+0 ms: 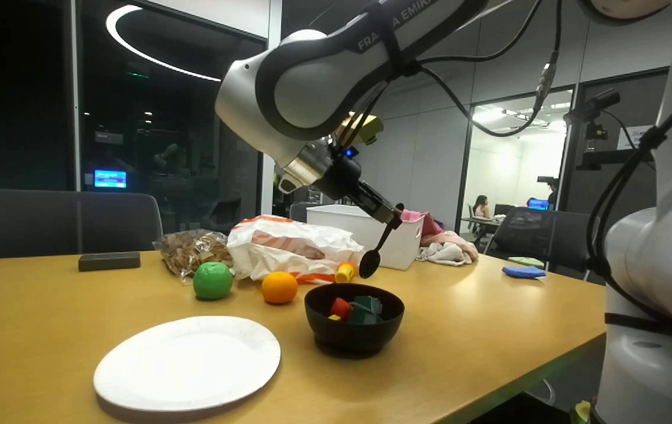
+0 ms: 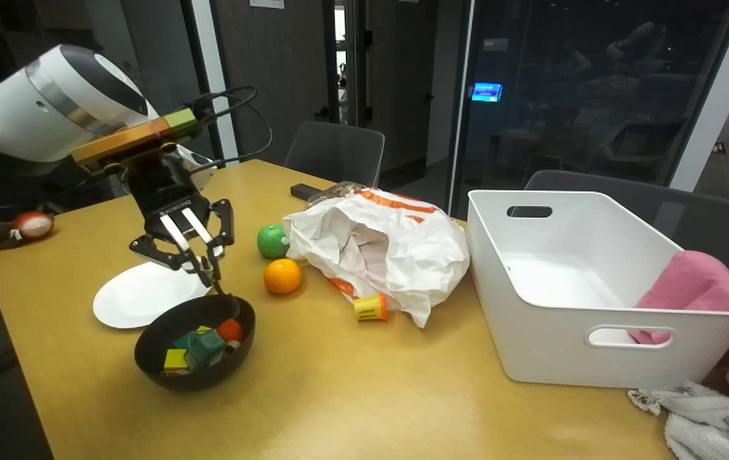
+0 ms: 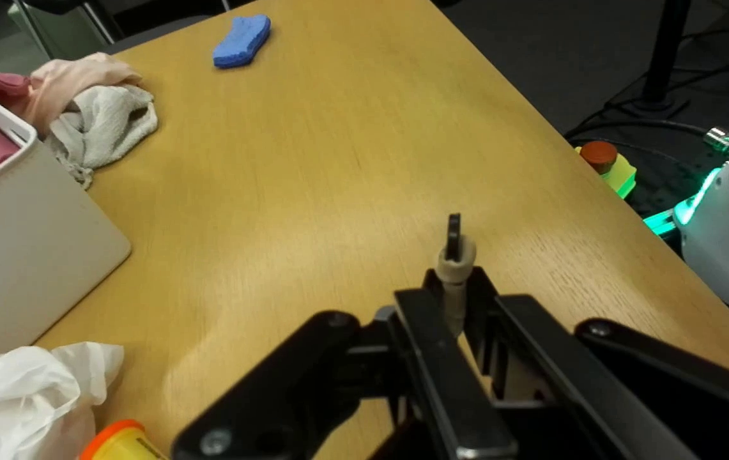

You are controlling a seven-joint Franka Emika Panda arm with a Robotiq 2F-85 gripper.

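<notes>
My gripper (image 1: 394, 219) is shut on a black spoon (image 1: 370, 263), whose round head hangs downward. The spoon's handle end (image 3: 454, 255), pale with a dark tip, pokes up between the fingertips in the wrist view. Below the spoon stands a black bowl (image 1: 353, 341). In an exterior view the spoon head (image 2: 231, 306) overlaps the bowl's far rim; whether it is over or just behind the rim I cannot tell. Inside the bowl lie a teal block (image 2: 206, 347), a yellow block (image 2: 176, 359) and a red piece (image 2: 230, 330), partly covering other small pieces.
A white plate (image 1: 188, 362) lies beside the bowl. Behind are a green fruit (image 1: 212, 281), an orange (image 1: 279, 287), a yellow tub (image 2: 370, 308) and a crumpled white bag (image 2: 402, 255). A white bin (image 2: 594, 358) holds pink cloth (image 2: 696, 284). A blue sponge (image 3: 243, 41) lies near the table's edge.
</notes>
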